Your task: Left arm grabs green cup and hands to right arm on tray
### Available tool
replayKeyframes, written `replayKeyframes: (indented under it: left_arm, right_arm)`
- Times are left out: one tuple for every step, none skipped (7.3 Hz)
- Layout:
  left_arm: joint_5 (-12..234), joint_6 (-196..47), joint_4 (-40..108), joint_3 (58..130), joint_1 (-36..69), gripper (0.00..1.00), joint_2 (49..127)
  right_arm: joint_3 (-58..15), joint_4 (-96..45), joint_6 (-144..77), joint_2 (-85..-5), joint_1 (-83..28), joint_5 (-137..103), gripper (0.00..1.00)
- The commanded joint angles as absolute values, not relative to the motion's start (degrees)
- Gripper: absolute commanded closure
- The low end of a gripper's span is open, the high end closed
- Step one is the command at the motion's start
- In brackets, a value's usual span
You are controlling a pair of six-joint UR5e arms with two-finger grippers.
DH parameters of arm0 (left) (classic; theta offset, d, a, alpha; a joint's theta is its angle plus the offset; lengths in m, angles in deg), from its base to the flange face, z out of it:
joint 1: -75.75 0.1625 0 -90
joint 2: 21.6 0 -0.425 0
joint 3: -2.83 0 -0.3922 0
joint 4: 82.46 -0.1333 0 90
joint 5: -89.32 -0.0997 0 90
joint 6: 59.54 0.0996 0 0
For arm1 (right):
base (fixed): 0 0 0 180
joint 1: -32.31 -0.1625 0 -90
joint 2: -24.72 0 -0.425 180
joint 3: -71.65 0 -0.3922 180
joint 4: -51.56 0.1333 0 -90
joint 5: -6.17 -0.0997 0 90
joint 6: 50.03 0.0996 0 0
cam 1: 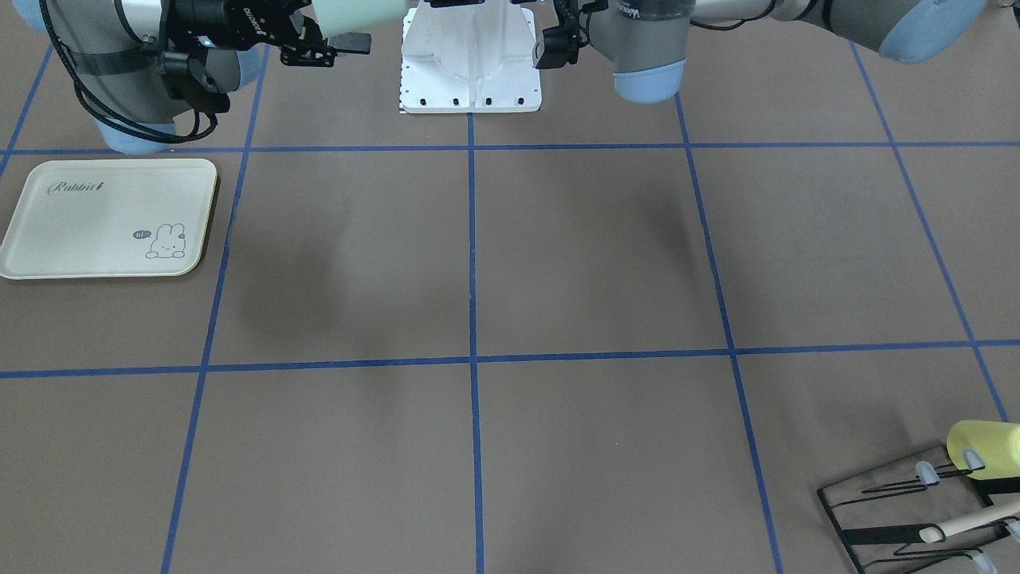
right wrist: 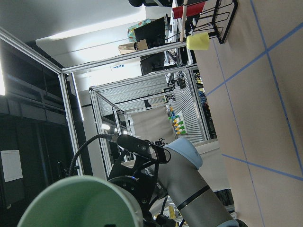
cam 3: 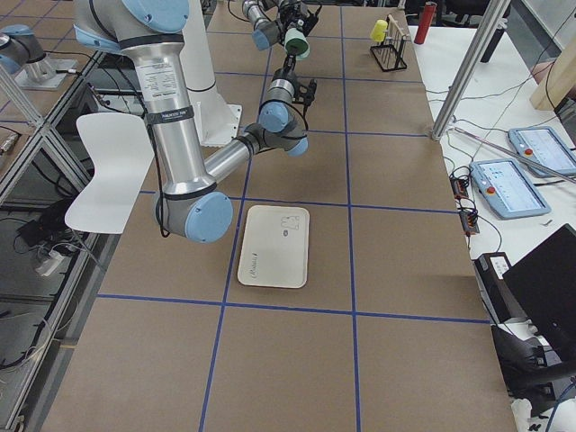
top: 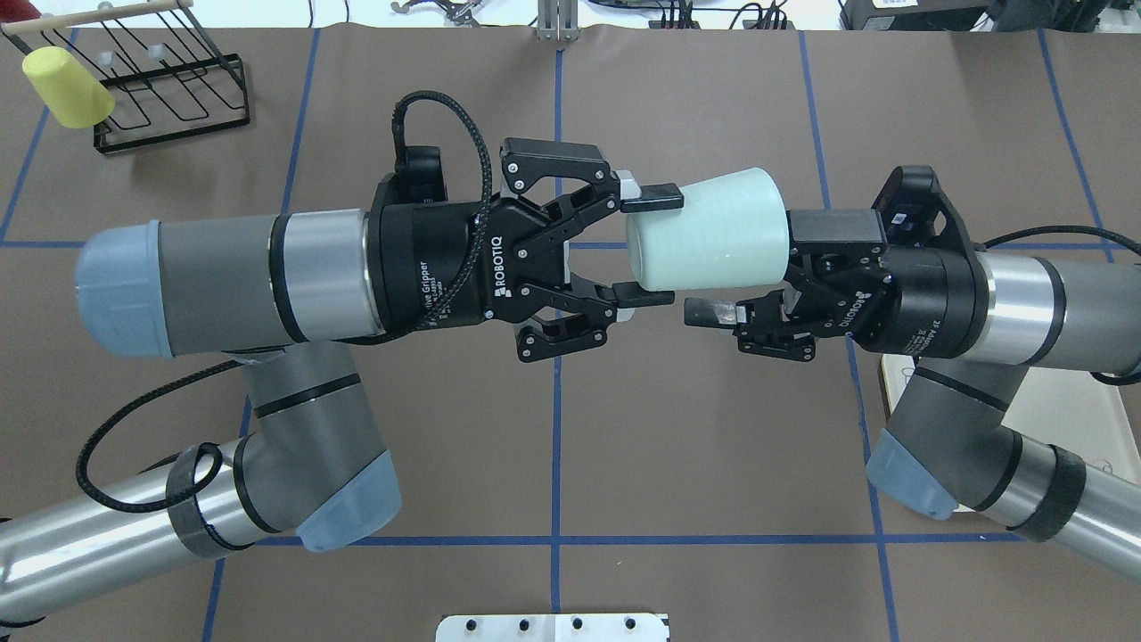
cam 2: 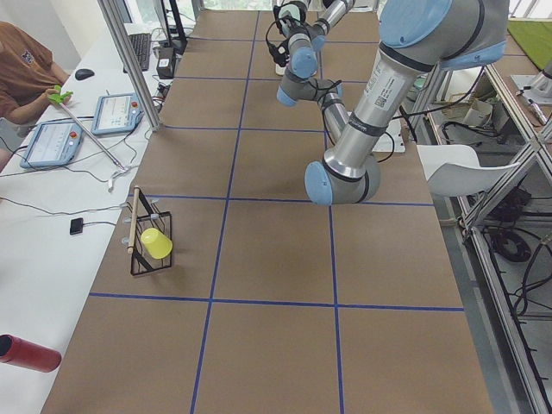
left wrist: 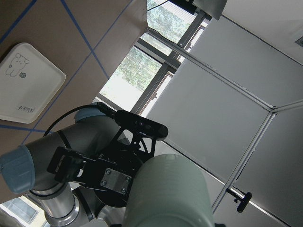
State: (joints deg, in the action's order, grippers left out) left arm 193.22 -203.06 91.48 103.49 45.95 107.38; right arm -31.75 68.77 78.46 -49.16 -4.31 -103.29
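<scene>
The green cup (top: 709,230) lies on its side in the air between both grippers, above the table's middle. My left gripper (top: 646,248) is shut on its base end, one finger on each side. My right gripper (top: 753,290) is open at the cup's mouth end. Its lower finger (top: 713,312) runs just clear of the cup wall, and its upper finger is partly hidden at the rim. The cup's mouth fills the lower left of the right wrist view (right wrist: 75,201). The cream tray (cam 1: 48,239) lies flat on the table on my right side, with nothing on it.
A black wire rack (top: 169,98) with a pale yellow cup (top: 67,85) hung on it stands at the far left corner. The robot's white base plate (cam 1: 470,88) is at the near edge. An operator sits beside the table in the exterior left view (cam 2: 26,69).
</scene>
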Motion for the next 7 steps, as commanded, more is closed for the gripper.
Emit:
replayKeyframes:
  left_arm:
    - [193.2, -203.1, 91.5, 103.2, 46.5, 1.00, 107.5]
    - [193.4, -203.1, 91.6, 103.3, 46.5, 1.00, 107.3]
    - [193.5, -203.1, 91.6, 103.5, 46.5, 1.00, 107.1]
    - [193.5, -203.2, 91.6, 103.4, 46.5, 1.00, 107.1]
    - [193.5, -203.2, 91.6, 103.3, 46.5, 1.00, 106.8]
    - [193.5, -203.2, 91.6, 103.3, 46.6, 1.00, 106.8]
    - [193.5, -203.3, 91.6, 103.3, 46.6, 1.00, 106.8]
  right_arm:
    - [-31.7, 69.7, 78.5, -49.1, -4.3, -103.3, 0.52]
    - [-31.7, 69.7, 78.5, -49.2, -4.3, -103.3, 0.60]
    - [-31.7, 69.7, 78.5, -49.2, -4.3, -103.3, 0.61]
    - [-31.8, 69.7, 78.5, -49.2, -4.3, -103.3, 0.61]
    - [-31.8, 69.7, 78.5, -49.2, -4.3, -103.3, 0.61]
    - [-31.8, 70.3, 78.5, -49.3, -4.4, -103.3, 0.61]
    - [-31.7, 71.3, 79.0, -49.7, -4.4, -103.2, 0.68]
